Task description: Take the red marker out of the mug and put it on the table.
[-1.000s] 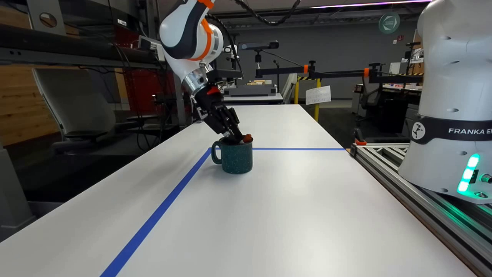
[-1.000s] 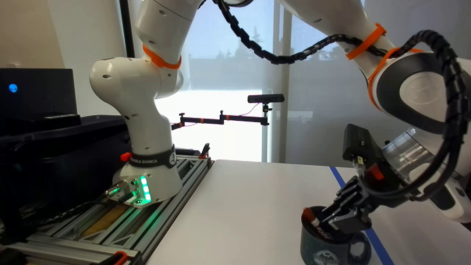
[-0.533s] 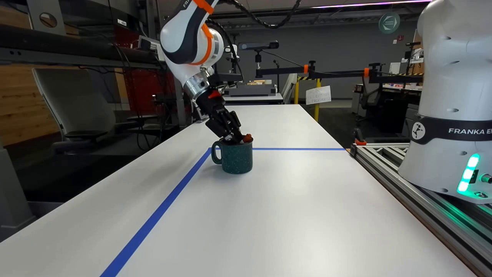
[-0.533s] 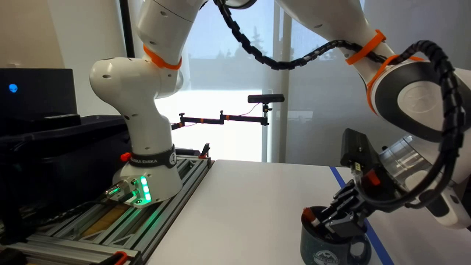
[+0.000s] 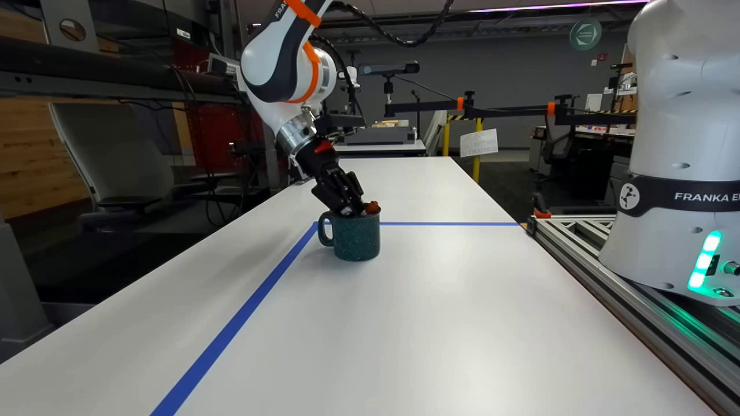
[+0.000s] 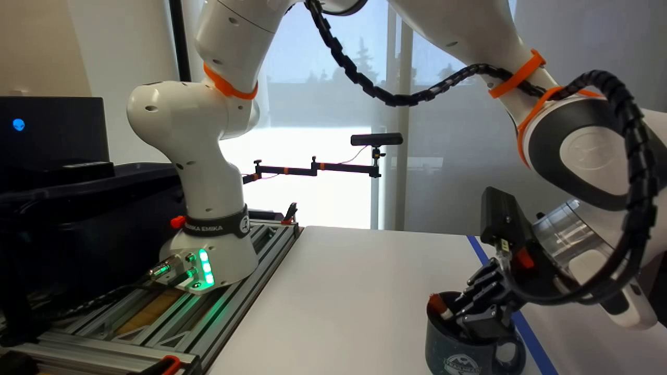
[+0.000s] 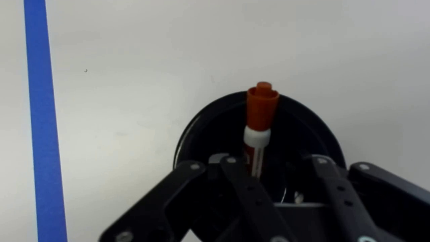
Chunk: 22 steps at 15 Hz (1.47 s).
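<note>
In an exterior view we had the mug (image 5: 356,240) upright near frame centre on the white table (image 5: 439,323), handle to the left, near a line of blue tape (image 5: 231,328); in an exterior view we also had it at lower right, a pale emblem (image 6: 461,364) on its side. The red marker (image 7: 262,112) sat inside the mug, tilted, its orange-red end up at the rim. Wrist view: that end and a white band showed right of centre; the lower part was hidden. The gripper (image 7: 270,164) filled the bottom of that view, and in both exterior views it slanted down into the mug's mouth. We noted it unclenched: its two fingers (image 7: 337,188) stood apart, one either side of the shaft, the left-of-frame one nearer. Contact we could not tell. We logged the robot base (image 5: 665,248), green light (image 5: 704,260) lit, at the right edge in an exterior view.
</note>
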### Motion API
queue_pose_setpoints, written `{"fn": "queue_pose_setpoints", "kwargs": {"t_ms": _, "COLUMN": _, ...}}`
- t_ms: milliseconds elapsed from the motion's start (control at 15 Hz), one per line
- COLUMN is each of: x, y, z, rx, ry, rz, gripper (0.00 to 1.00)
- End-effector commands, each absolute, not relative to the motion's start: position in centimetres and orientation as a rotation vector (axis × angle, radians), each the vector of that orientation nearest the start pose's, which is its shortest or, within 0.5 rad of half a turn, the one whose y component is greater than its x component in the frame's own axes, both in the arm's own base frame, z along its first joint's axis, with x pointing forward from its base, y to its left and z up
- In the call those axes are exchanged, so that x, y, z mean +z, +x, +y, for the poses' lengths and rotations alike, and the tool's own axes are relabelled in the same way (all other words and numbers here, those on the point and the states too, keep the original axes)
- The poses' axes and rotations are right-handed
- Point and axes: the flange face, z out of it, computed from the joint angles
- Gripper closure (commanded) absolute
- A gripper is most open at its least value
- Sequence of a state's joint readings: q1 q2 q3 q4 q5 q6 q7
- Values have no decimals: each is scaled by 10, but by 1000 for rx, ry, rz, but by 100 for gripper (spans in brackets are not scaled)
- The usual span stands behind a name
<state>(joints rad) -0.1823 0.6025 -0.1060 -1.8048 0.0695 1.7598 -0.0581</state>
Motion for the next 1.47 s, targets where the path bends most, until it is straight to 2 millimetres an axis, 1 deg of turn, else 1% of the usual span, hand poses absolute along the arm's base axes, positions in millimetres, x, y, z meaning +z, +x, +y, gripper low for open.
{"fn": "queue_pose_setpoints", "kwargs": {"t_ms": 0, "x": 183, "y": 551, "z": -155, "rx": 956, "ry": -2852, "rz": 357, "gripper": 94}}
{"fn": "queue_pose_setpoints", "kwargs": {"t_ms": 67, "x": 189, "y": 551, "z": -154, "rx": 949, "ry": -2858, "rz": 356, "gripper": 100}}
{"fn": "queue_pose_setpoints", "kwargs": {"t_ms": 133, "x": 194, "y": 551, "z": -154, "rx": 945, "ry": -2862, "rz": 352, "gripper": 96}}
{"fn": "queue_pose_setpoints", "kwargs": {"t_ms": 200, "x": 202, "y": 550, "z": -153, "rx": 947, "ry": -2866, "rz": 346, "gripper": 95}}
{"fn": "queue_pose_setpoints", "kwargs": {"t_ms": 333, "x": 218, "y": 548, "z": -150, "rx": 939, "ry": -2882, "rz": 340, "gripper": 95}}
{"fn": "queue_pose_setpoints", "kwargs": {"t_ms": 733, "x": 282, "y": 539, "z": -144, "rx": 901, "ry": -2958, "rz": 312, "gripper": 95}}
{"fn": "queue_pose_setpoints", "kwargs": {"t_ms": 867, "x": 301, "y": 533, "z": -139, "rx": 879, "ry": -2974, "rz": 274, "gripper": 95}}
{"fn": "queue_pose_setpoints", "kwargs": {"t_ms": 933, "x": 307, "y": 528, "z": -134, "rx": 877, "ry": -2976, "rz": 238, "gripper": 95}}
{"fn": "queue_pose_setpoints", "kwargs": {"t_ms": 1000, "x": 311, "y": 523, "z": -128, "rx": 868, "ry": -2970, "rz": 199, "gripper": 95}}
{"fn": "queue_pose_setpoints", "kwargs": {"t_ms": 1133, "x": 310, "y": 512, "z": -112, "rx": 871, "ry": -2958, "rz": 87, "gripper": 95}}
{"fn": "queue_pose_setpoints", "kwargs": {"t_ms": 1267, "x": 301, "y": 500, "z": -96, "rx": 850, "ry": -2942, "rz": -19, "gripper": 95}}
{"fn": "queue_pose_setpoints", "kwargs": {"t_ms": 1400, "x": 283, "y": 488, "z": -80, "rx": 839, "ry": -2935, "rz": -103, "gripper": 95}}
